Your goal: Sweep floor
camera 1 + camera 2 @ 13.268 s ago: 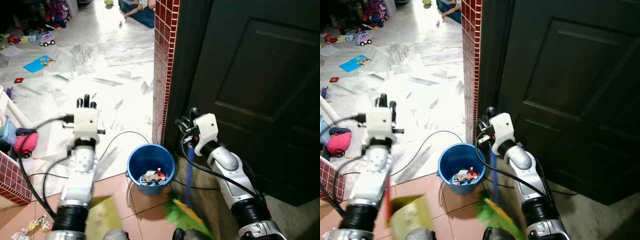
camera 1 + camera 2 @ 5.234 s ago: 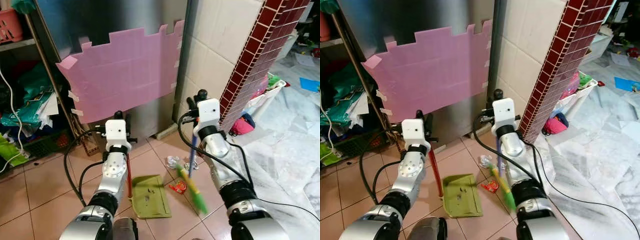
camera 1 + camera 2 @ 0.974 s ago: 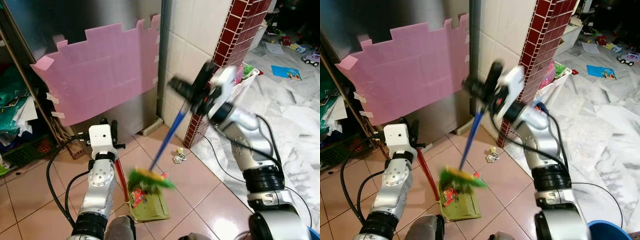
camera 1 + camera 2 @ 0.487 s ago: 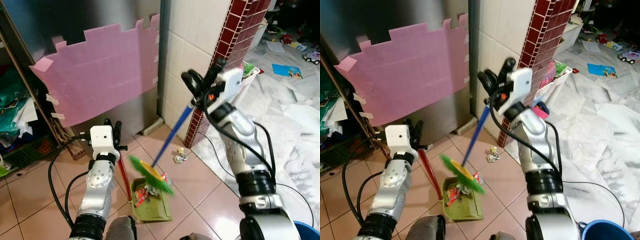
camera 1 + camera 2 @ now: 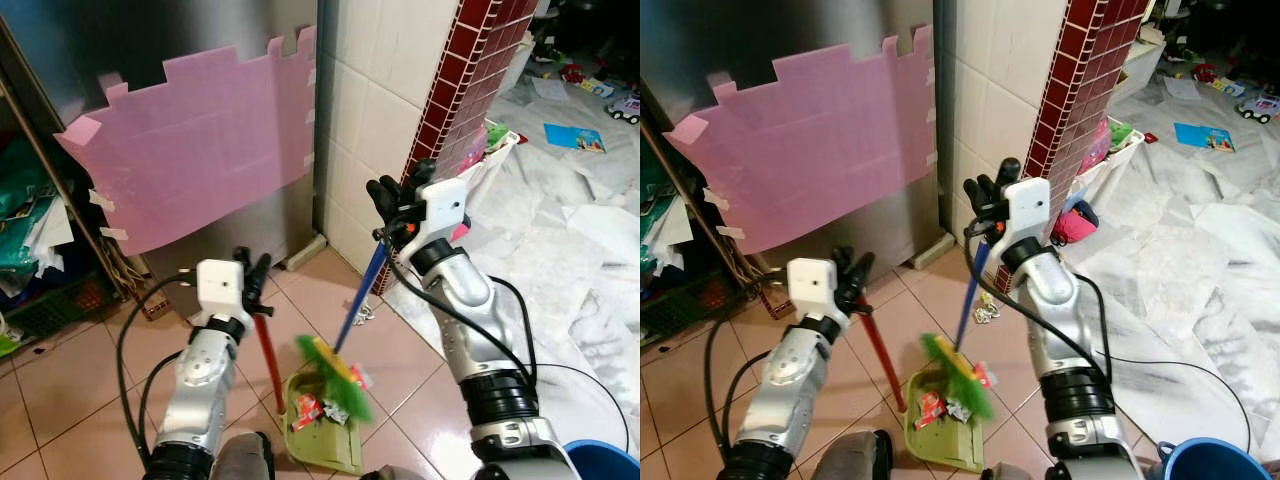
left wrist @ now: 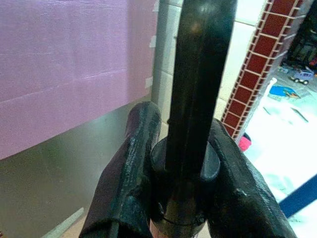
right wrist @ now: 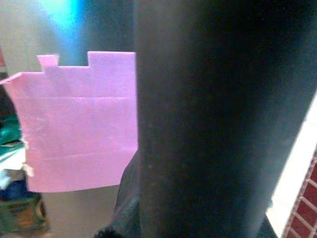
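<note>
One broom [image 5: 345, 340], one dustpan [image 5: 322, 437] and one pink sheet [image 5: 190, 150] are in view; several scraps [image 5: 322, 410] lie in the dustpan, two scraps [image 5: 360, 313] on the floor.

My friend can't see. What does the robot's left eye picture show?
The right gripper holds a blue broom over a green dustpan with wrappers in it. The left gripper holds the dustpan's red handle. Behind stand a pink sheet and a red brick pillar.
</note>
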